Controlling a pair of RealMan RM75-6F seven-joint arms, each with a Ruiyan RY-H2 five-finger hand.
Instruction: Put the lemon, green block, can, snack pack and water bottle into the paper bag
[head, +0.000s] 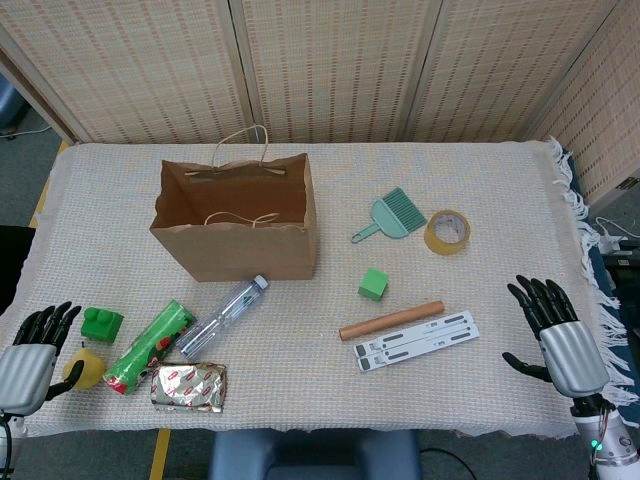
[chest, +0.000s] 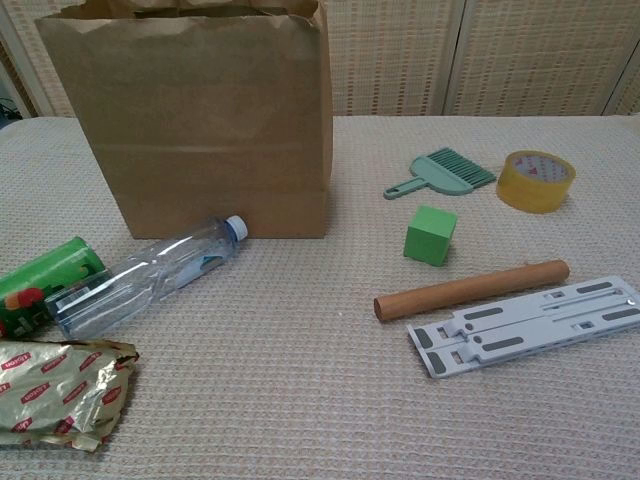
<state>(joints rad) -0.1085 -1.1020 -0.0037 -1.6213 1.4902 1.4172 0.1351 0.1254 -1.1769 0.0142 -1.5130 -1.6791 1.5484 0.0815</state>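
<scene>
Left hand (head: 28, 362) spread, empty; lemon (head: 84, 367) touching its thumb side may roll off the edge. Right hand (head: 560, 335) spread, empty.

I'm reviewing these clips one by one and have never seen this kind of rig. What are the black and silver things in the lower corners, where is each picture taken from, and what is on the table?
Those are a robot's two mechanical hands, steered remotely by a person. The head view looks down from above; the chest view sits low, near the table edge, and shows no hands.

The left hand rests by the lemon, its thumb seemingly against it, not clearly gripping. The right hand is open and holds nothing.

On the cloth stands an open paper bag. Waiting to go in: a green block, a green can, a foil snack pack and a water bottle. Also there: a green cube, small brush, tape roll, wooden rod and a white plastic strip.
</scene>
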